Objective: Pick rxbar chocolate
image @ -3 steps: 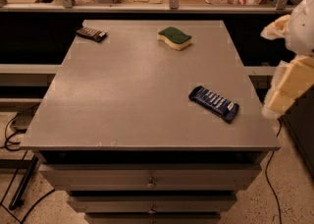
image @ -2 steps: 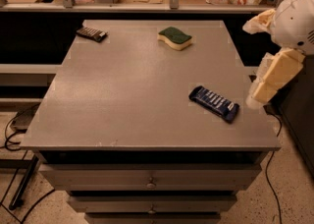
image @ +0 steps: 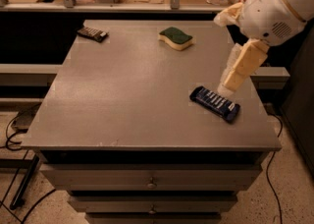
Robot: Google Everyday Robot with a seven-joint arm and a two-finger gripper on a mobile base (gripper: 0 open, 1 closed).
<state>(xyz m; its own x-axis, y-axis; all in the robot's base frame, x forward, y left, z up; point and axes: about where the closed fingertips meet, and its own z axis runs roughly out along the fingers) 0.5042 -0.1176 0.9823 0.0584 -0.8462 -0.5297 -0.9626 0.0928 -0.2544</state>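
Note:
The rxbar chocolate (image: 92,33) is a small dark brown bar with pale stripes, lying flat at the far left corner of the grey table (image: 132,95). My gripper (image: 227,86) hangs from the white arm at the right side of the table, pointing down and left. Its tip is well above the far end of the blue-wrapped bar (image: 215,103). It is far from the rxbar chocolate, across the table, and holds nothing that I can see.
A yellow-and-green sponge (image: 175,38) lies at the far middle of the table. Drawers (image: 151,182) sit under the tabletop. A railing and shelf with packages run behind the table. Cables lie on the floor at the left.
My arm has swung in from the right edge to the left, over the table. The gripper now hangs by the blue bar. The objects have not moved.

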